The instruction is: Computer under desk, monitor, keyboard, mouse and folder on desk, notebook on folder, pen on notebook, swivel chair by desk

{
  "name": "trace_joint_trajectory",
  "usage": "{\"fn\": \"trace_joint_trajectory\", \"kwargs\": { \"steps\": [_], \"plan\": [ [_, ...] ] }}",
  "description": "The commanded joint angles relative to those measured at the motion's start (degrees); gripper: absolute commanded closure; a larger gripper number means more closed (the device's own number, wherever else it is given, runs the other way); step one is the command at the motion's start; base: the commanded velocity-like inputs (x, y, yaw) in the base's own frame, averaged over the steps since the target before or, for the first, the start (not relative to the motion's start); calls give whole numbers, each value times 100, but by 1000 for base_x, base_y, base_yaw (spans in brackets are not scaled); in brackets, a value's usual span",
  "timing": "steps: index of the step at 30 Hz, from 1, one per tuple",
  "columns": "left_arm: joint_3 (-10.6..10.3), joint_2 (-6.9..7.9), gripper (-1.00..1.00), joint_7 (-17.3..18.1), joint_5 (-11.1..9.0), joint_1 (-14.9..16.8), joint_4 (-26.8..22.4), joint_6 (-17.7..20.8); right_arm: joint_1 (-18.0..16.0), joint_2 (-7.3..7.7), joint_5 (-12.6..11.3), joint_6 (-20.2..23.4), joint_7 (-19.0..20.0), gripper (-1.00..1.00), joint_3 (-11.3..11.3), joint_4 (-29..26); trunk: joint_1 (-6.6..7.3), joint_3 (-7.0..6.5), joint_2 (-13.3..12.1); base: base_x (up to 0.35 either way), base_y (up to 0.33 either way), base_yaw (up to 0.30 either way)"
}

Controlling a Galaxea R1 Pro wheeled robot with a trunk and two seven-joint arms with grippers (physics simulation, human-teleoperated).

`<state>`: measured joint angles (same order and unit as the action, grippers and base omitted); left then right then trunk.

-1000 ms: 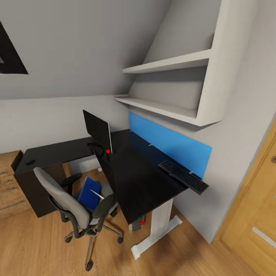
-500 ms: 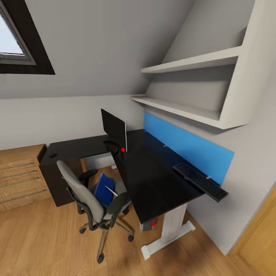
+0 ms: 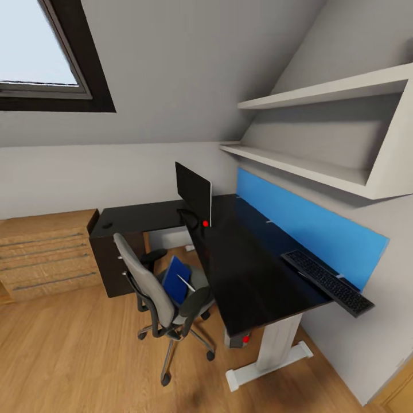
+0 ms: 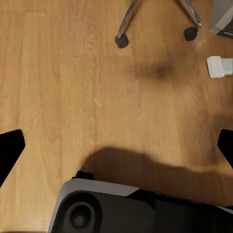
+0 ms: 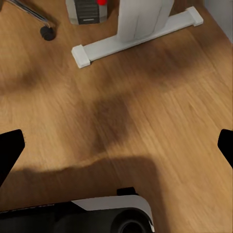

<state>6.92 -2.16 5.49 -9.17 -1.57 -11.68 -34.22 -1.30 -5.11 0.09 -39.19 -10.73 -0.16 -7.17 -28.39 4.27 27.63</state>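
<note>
The folder (image 3: 175, 279) leaned on the seat of the swivel chair (image 3: 163, 295), with the pen (image 3: 184, 281) slanting across it. The chair stood just beside the desk (image 3: 246, 269), in the inner angle of its L. The monitor (image 3: 194, 192) stood upright on the desk at the corner, well apart from the keyboard (image 3: 327, 281), which overhung the far right edge under the blue wall panel (image 3: 310, 226). A small dark shape, possibly the mouse (image 3: 106, 225), lay near the dresser (image 3: 46, 252). Both wrist views looked down at the floor (image 4: 63, 97), each gripper's dark fingertips (image 4: 9, 153) (image 5: 9, 150) set wide apart with nothing held.

Sloped grey wall, skylight (image 3: 40, 51) (dark frame), white shelves (image 3: 321, 132), wooden floor (image 3: 74, 355).
</note>
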Motion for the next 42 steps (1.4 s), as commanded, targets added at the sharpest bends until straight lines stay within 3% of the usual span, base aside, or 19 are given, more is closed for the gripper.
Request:
{"fn": "trace_joint_trajectory", "kwargs": {
  "steps": [1,14,42],
  "plan": [
    [43,-4,-100,58,-33,-2,-9,3,-4,3,7,-16,-15,-100,8,4,-3,10,10,0,0,145],
    [46,-4,-100,58,-34,-2,-9,3,-5,10,20,-12,-13,-100,28,91,-3,10,10,0,0,125],
    [46,-4,-100,58,-41,-2,8,3,-8,43,18,-3,-32,-100,9,83,-3,10,10,0,0,271]
  ]
}}
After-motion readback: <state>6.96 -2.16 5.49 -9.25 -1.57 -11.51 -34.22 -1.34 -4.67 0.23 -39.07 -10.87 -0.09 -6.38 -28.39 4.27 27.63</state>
